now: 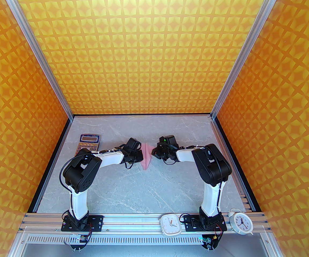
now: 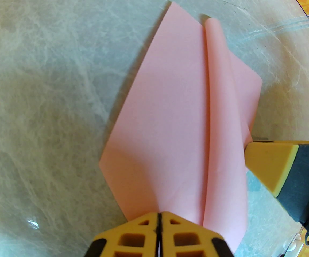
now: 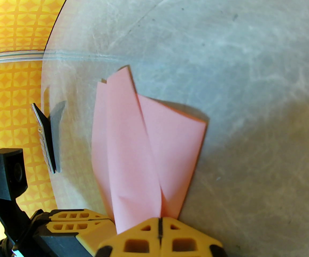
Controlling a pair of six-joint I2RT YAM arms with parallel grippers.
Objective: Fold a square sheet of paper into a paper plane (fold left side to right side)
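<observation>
Paper plane [image 1: 146, 158]: lying lengthwise toward the table [image 1: 143, 191] near edge, sitting between closed left gripper [image 2: 159, 221] and closed right gripper [image 3: 159, 219], both touching it.

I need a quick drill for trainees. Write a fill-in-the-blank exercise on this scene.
1. The folded paper between the grippers is ___ in colour.
2. The calculator lies on the far ___ part of the table.
3. On the near rail sit ___ clocks.
4. The left gripper and the right gripper both have their fingers ___.

Missing words: pink; left; two; shut.
</observation>
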